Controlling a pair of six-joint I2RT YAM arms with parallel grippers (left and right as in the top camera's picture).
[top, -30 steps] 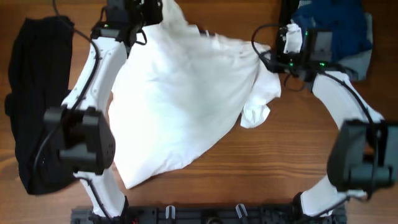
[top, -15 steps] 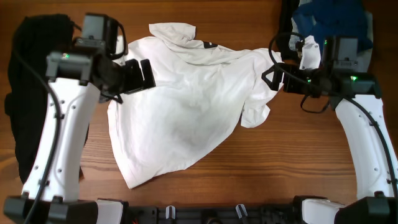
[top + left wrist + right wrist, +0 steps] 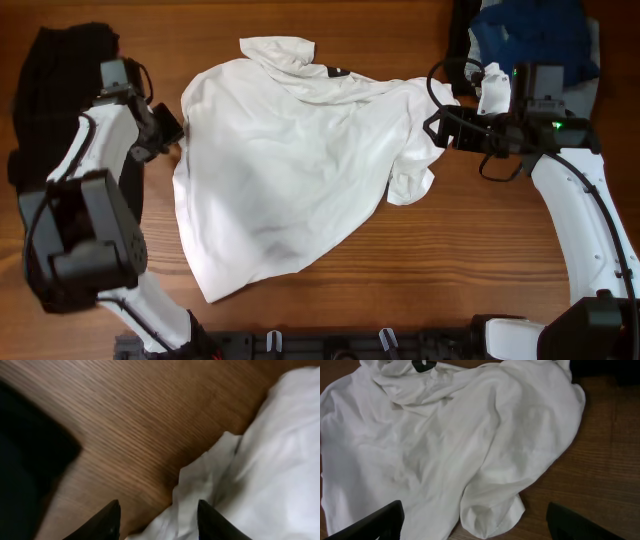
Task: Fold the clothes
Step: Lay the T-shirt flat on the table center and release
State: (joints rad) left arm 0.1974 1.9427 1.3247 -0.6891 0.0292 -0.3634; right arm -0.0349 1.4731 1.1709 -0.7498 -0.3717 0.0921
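Note:
The white shirt point(image 3: 290, 160) lies spread and wrinkled across the middle of the table, collar with a small black label point(image 3: 336, 72) at the top. My left gripper point(image 3: 168, 126) is open and empty just left of the shirt's left edge; the left wrist view shows its fingertips point(image 3: 159, 521) over the shirt's edge point(image 3: 260, 460) and bare wood. My right gripper point(image 3: 440, 127) is open and empty at the shirt's right side, above the bunched sleeve point(image 3: 412, 183). The right wrist view shows the shirt point(image 3: 450, 435) between wide-open fingers point(image 3: 477, 520).
A long black garment point(image 3: 55, 150) lies along the left edge of the table. A dark-blue garment point(image 3: 535, 35) on a light-blue one sits at the top right corner. Bare wood point(image 3: 460, 260) shows in front of the shirt.
My left arm has let go of the shirt's top and swung down and left to the shirt's left edge. The shirt has settled flat. My right gripper stays near the right sleeve.

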